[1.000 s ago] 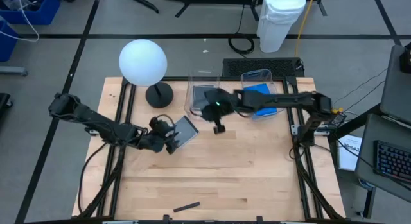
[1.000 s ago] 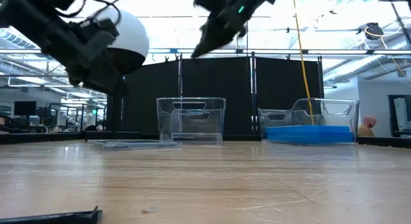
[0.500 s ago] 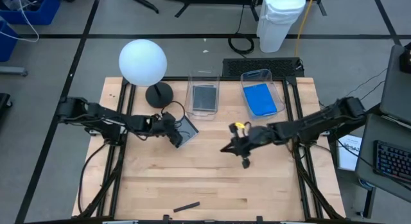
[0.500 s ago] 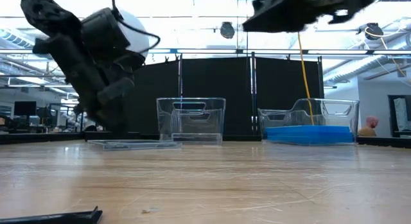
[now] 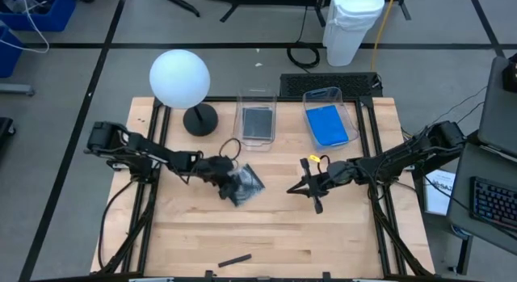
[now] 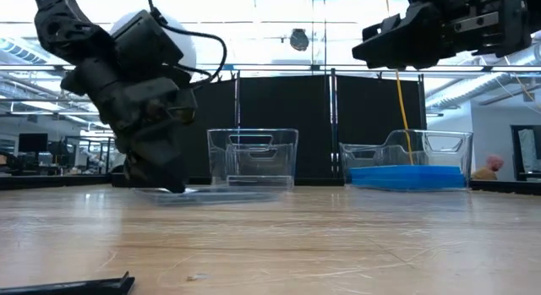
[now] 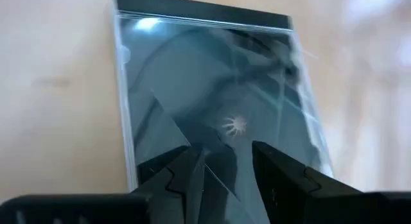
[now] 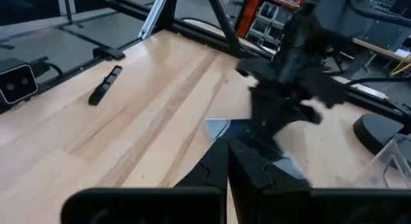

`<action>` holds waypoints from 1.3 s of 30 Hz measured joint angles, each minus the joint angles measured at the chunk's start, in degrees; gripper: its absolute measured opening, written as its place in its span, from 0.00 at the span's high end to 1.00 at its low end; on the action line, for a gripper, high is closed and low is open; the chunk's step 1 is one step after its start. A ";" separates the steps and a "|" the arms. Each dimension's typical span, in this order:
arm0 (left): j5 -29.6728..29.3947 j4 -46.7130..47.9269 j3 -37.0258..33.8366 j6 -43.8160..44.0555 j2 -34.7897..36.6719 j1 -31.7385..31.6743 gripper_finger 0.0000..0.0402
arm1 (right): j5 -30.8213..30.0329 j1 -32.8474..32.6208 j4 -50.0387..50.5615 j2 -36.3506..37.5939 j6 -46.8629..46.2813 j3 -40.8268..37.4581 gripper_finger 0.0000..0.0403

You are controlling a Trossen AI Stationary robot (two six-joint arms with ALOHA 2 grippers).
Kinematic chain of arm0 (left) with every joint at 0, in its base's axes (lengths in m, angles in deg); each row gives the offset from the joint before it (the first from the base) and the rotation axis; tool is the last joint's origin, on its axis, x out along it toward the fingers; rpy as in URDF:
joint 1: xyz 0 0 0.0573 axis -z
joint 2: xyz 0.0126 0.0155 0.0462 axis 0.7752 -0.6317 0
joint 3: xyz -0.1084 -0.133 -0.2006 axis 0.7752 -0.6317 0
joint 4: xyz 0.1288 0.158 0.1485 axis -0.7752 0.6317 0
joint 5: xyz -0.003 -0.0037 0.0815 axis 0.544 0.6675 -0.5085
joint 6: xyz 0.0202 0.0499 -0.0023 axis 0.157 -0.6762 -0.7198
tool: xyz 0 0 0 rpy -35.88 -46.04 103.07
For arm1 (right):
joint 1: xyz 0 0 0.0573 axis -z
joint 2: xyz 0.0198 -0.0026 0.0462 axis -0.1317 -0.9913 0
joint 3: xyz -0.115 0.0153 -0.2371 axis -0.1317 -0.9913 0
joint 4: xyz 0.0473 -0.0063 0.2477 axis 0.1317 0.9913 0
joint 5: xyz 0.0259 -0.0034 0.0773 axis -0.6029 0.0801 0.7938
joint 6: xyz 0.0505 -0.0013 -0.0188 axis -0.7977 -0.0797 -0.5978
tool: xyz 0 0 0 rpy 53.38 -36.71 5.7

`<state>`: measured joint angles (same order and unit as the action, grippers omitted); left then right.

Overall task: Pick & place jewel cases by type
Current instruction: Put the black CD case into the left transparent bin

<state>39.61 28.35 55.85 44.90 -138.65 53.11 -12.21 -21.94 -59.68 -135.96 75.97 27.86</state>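
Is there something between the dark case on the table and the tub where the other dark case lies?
Nothing visible does. Bare wood separates the dark jewel case, under the left gripper, from the clear tub. The lamp base stands aside.

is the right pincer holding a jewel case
No, the right pincer hangs shut and empty above bare tabletop, while the last dark jewel case lies under the left pincer.

2 tubs: one (image 5: 257, 120) w/ dark cases, one (image 5: 327, 120) w/ blue cases; stack counts can't be told. 1 dark case (image 5: 245, 186) on table right under left gripper (image 5: 229, 182). 1 stick (image 5: 234, 259), 1 lamp (image 5: 180, 78), 2 arms.
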 joint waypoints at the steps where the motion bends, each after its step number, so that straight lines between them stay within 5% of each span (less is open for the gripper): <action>1: 1.86 -2.02 -0.09 -0.60 -0.58 0.76 0.65 | 0.14 0.00 -0.08 0.02 -0.05 0.00 1.00; 6: 7.18 -9.63 0.09 -1.24 -3.55 4.64 0.65 | 0.22 0.00 0.78 -0.06 -0.40 0.00 1.00; 13: 10.90 -8.03 6.93 -4.15 -7.77 9.57 0.65 | 0.33 0.00 1.18 -1.21 -1.49 0.00 1.00; 16: 11.03 -0.28 12.57 -7.41 -6.92 12.56 0.65 | 0.33 0.00 1.14 -1.81 -2.07 0.00 1.00; 22: -1.84 29.92 26.69 -4.00 -5.84 18.92 0.75 | 0.29 0.00 2.35 -2.03 -2.35 0.02 1.00; 24: -3.81 33.57 29.73 -2.09 -6.42 21.01 0.81 | 0.27 0.00 2.92 -2.03 -2.81 0.02 1.00; 29: -4.88 35.86 29.43 4.88 -6.64 24.81 0.98 | 0.24 0.00 3.27 -2.05 -2.80 0.02 1.00; 39: -6.99 26.08 22.39 22.27 -6.48 28.18 0.98 | 0.21 0.00 3.36 -2.05 -1.80 0.02 1.00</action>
<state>32.62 54.43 78.24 67.17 -145.14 81.28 -12.00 -21.94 -56.31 -138.01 74.16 27.88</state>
